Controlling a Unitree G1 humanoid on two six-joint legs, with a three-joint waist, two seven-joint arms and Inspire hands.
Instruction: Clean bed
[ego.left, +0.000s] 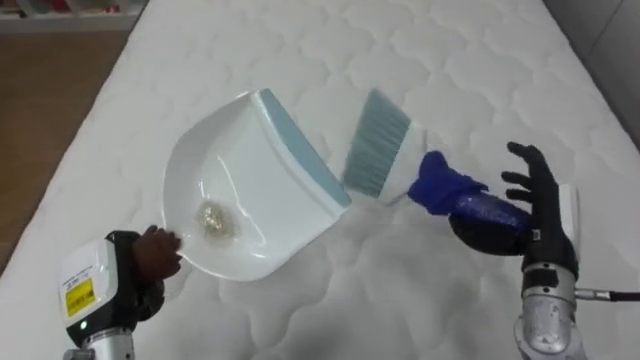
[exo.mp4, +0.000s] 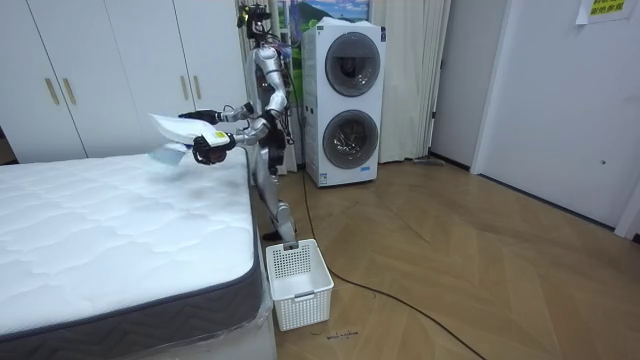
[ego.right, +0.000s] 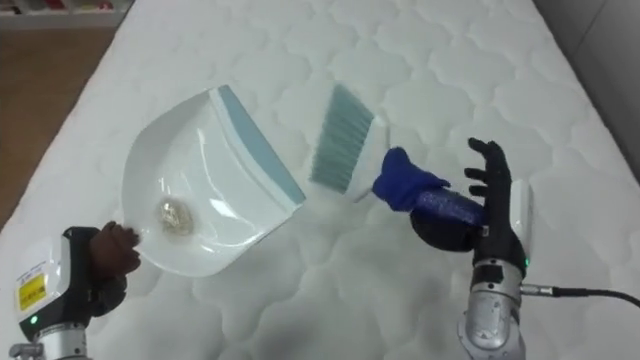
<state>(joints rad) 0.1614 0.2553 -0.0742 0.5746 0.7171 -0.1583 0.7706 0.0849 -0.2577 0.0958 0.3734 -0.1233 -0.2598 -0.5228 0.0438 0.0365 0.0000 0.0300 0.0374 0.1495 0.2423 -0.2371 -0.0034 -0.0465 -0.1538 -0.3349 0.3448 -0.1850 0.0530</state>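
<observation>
Mattress, white and quilted, spans the frame and looks bare of litter. A white dustpan with a pale blue lip hangs above it, left of centre. One small crumpled scrap lies deep in the pan, near the handle end.

The left hand, lower left, has its dark fingers clamped on the pan's rear. The right hand, lower right, carries a hand brush by its blue handle. Its upper fingers stand straight and apart, so the hold appears to rest on the thumb side alone.

Risks:
- A loose hold could let the brush twist or drop.
- Tipping the pan lip-down would spill the scrap before it reaches the white basket on the floor.
</observation>
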